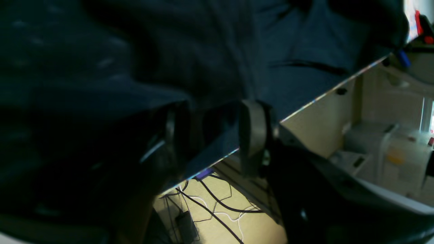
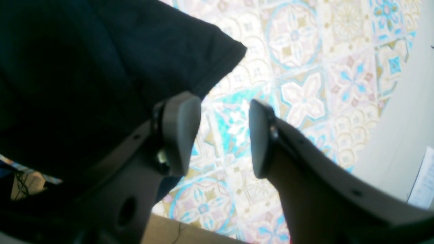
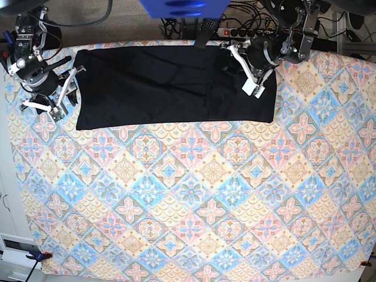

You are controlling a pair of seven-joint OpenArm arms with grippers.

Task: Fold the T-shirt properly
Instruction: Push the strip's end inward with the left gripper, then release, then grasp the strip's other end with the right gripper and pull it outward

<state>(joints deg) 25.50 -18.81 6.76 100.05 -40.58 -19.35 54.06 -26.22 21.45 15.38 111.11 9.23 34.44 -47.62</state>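
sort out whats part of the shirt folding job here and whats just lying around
Part of the job:
- black T-shirt
- left gripper, fingers apart
- right gripper, fingers apart

Just lying about:
- patterned tablecloth
- power strip and cables beyond the far edge
- blue object at the top

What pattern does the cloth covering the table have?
The tablecloth shows repeating floral medallion tiles in blue, pink and cream, clearest in the base view.
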